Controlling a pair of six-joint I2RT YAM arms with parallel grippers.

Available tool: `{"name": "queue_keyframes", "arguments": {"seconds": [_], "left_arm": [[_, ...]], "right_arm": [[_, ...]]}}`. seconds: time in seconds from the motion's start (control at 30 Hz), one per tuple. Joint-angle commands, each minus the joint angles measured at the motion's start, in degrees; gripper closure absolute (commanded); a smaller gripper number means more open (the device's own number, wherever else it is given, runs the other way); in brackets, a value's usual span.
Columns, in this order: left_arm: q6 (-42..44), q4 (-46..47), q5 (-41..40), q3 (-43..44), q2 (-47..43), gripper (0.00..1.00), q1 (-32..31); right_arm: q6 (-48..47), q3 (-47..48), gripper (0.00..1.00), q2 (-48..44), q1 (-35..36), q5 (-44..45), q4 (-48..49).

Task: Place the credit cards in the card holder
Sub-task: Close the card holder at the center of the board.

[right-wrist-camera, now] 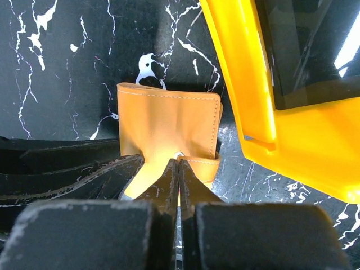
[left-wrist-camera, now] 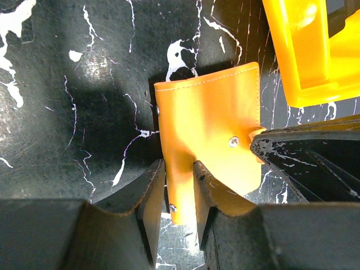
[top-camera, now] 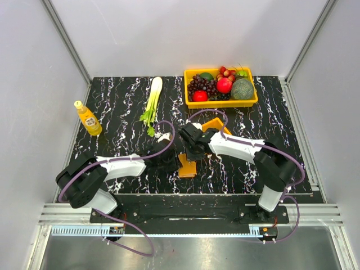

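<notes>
**Right Jaws Gripping the Orange Card Holder Beside the Small Tray**

The card holder [left-wrist-camera: 208, 118] is sitting down at the black marbled worktop [left-wrist-camera: 84, 84], just beside the small orange tray [right-wrist-camera: 264, 112], on the tray's side nearer the arm bases. Whether it is resting flat I cannot tell.

The top view is showing only a scrap of orange there. The left arm [top-camera: 121, 164] and right arm [top-camera: 236, 145] are meeting over it, and the grip is not readable from above.

The left wrist view is showing the left jaws partly open around the holder's near edge, one finger on each face. The right wrist view is showing the right jaws pressed together on the holder's snap flap, with a thin orange strip caught between them.

In both wrist views the holder's stitched edge is pointing away from the jaws, and the tray is standing off to its right. From the left wrist, its long axis is running from the jaws out to that stitched edge. From above I cannot tell.

Only the top view is taking in the yellow fruit basket [top-camera: 222, 104] beyond the tray, and the yellow bottle [top-camera: 88, 119] and green stalk [top-camera: 153, 98] to the tray's left.
</notes>
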Motion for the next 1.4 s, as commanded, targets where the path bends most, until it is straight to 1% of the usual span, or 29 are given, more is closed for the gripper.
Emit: {"name": "queue_keyframes", "arguments": {"seconds": [0.0, 0.23, 0.57, 0.87, 1.0, 1.1, 1.23, 1.37], "left_arm": [[0.6, 0.4, 0.1, 1.3, 1.1, 0.70, -0.3], [0.6, 0.4, 0.1, 1.4, 1.1, 0.70, -0.3], [0.7, 0.5, 0.5, 1.8, 1.5, 0.70, -0.3], [0.9, 0.8, 0.7, 1.9, 1.6, 0.70, -0.3], [1.0, 1.0, 0.9, 2.0, 1.7, 0.70, -0.3], [1.1, 0.6, 0.9, 2.3, 1.8, 0.70, -0.3], [1.1, 0.3, 0.1, 2.2, 1.5, 0.70, -0.2], [0.9, 0.3, -0.1, 2.1, 1.5, 0.70, -0.2]], "right_arm": [[0.3, 1.2, 1.00, 0.4, 0.9, 0.4, 0.4], [-0.2, 2.0, 1.00, 2.9, 0.9, -1.0, 0.0], [0.1, 1.6, 1.00, 2.4, 0.9, -2.6, 2.5], [-0.4, 2.4, 1.00, 5.6, 1.0, -3.7, 1.7], [-0.8, 3.0, 1.00, 5.5, 1.1, -5.0, 1.8], [-0.2, 2.4, 1.00, 3.8, 1.1, -4.0, 2.4], [0.6, 0.8, 1.00, 0.6, 1.1, 0.2, 2.5], [1.1, 0.3, 1.00, -1.2, 1.1, 1.8, 2.3]]}}
